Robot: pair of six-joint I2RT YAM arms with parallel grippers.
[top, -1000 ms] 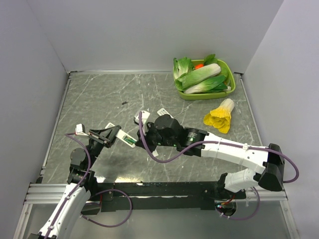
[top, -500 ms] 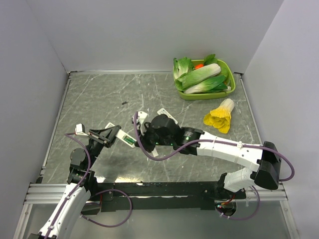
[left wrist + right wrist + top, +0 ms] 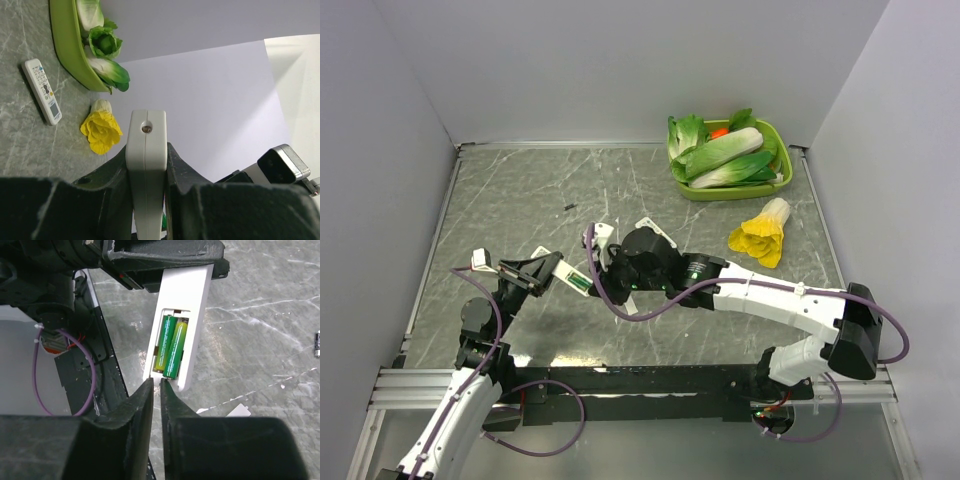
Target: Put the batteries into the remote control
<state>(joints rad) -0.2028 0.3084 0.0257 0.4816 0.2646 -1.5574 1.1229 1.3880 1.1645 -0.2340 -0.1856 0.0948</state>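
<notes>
My left gripper (image 3: 542, 268) (image 3: 146, 162) is shut on the slim white remote control (image 3: 566, 270) (image 3: 146, 150) and holds it off the table. Its rear battery compartment faces up and open in the right wrist view, on the remote control (image 3: 192, 295). Two green batteries (image 3: 171, 345) (image 3: 580, 284) lie side by side in that compartment. My right gripper (image 3: 156, 383) (image 3: 600, 280) has its tips just off the remote's free end, close to the batteries' ends. Its jaws stand a narrow gap apart with nothing between them.
A wider white remote (image 3: 42, 90) with coloured buttons lies on the marble table. A green bowl (image 3: 725, 190) of leafy vegetables sits back right, with a yellow-leafed vegetable (image 3: 760, 235) beside it. A small white flat piece (image 3: 239, 410) and a dark speck (image 3: 567, 207) lie on the tabletop.
The right wrist has shifted slightly left towards the remote's end, and its jaws have parted a little. The left arm and the remote have stayed still.
</notes>
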